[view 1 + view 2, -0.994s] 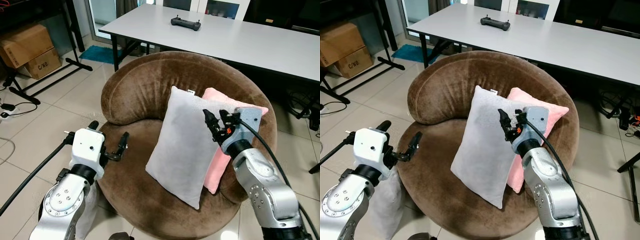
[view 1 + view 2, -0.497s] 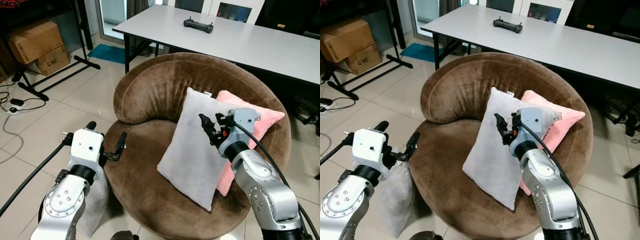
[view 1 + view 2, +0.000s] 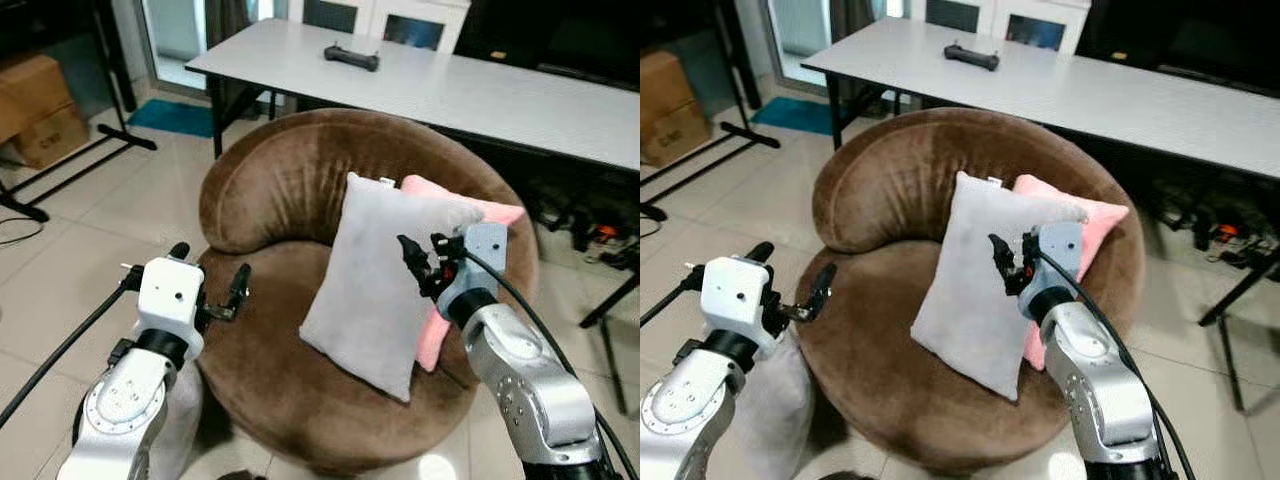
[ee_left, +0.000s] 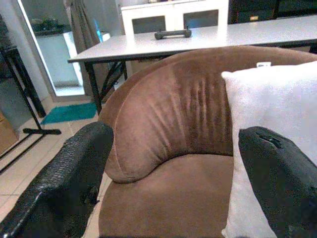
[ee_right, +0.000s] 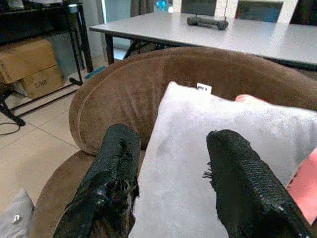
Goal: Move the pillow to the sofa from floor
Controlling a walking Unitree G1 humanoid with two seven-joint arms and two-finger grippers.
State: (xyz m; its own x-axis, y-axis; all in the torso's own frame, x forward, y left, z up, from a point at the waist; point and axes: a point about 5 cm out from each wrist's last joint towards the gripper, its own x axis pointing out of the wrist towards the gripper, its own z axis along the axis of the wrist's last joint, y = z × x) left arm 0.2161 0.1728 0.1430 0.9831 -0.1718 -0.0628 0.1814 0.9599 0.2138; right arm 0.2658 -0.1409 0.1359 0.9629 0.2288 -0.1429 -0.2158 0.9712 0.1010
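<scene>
A grey pillow (image 3: 765, 405) lies on the tiled floor by the sofa's left side, partly hidden under my left arm; its corner (image 5: 12, 218) also appears in the right wrist view. The round brown sofa (image 3: 280, 180) holds another grey pillow (image 3: 375, 280) leaning upright on the backrest, with a pink pillow (image 3: 1095, 220) behind it. My left gripper (image 3: 212, 264) is open at the seat's front left edge, above the floor pillow. My right gripper (image 3: 422, 246) is open with nothing in it, just in front of the sofa's grey pillow, near its right edge.
A long white table (image 3: 480, 95) with a black controller (image 3: 350, 57) stands behind the sofa. Cardboard boxes (image 3: 35, 110), a black stand's legs (image 3: 70, 170) and a teal mat (image 3: 170, 115) are at the far left. Cables (image 3: 600, 235) lie on the floor at the right.
The whole picture has shifted, so the camera has moved. Both grippers stay open in much the same places relative to the sofa and pillows.
</scene>
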